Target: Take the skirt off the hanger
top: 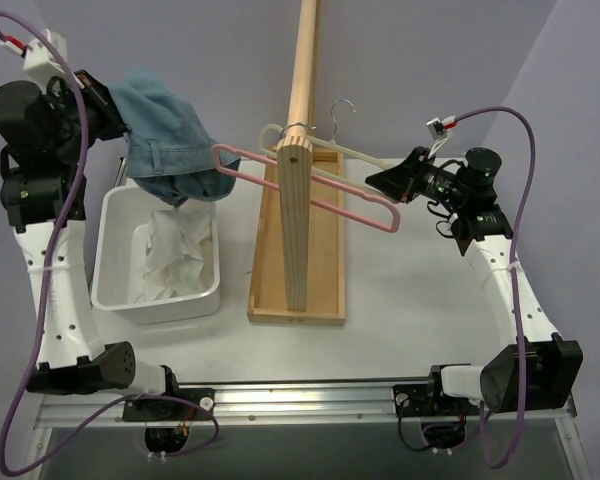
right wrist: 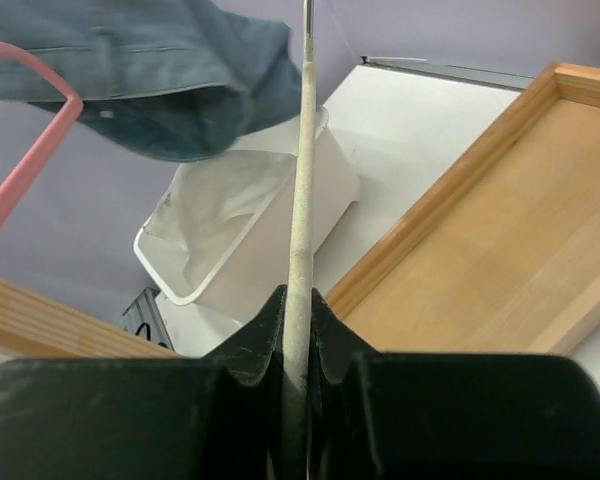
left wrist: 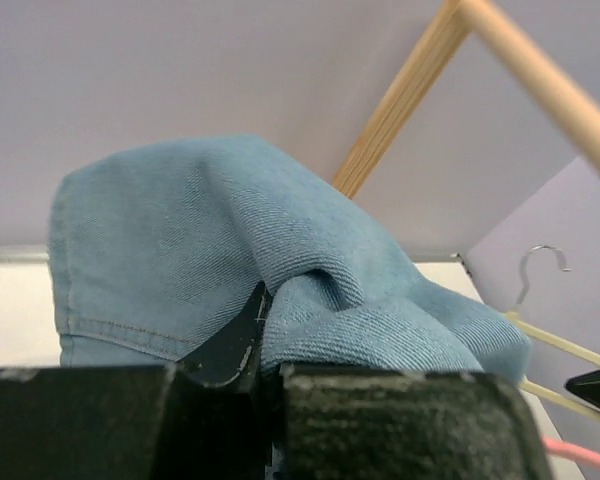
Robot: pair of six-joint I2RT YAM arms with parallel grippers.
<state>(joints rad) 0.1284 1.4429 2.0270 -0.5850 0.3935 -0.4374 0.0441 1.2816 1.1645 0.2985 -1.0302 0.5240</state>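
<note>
Top view: skirt [top: 180, 255] held up by left claw above white bin [top: 105, 262] on the table [top: 410, 290], close to hanger [top: 330, 203], hung at wooden rail [top: 302, 80] with no white cloth on it. Removal seemingly done; skirt still to be put down.

Left wrist: left claw [left wrist: 252, 335] pinched shut on blue denim garment [left wrist: 180, 230].

Right wrist: right claw [right wrist: 298, 320] clamped on off-white hanger [right wrist: 302, 180]; skirt above bin beyond.
</note>
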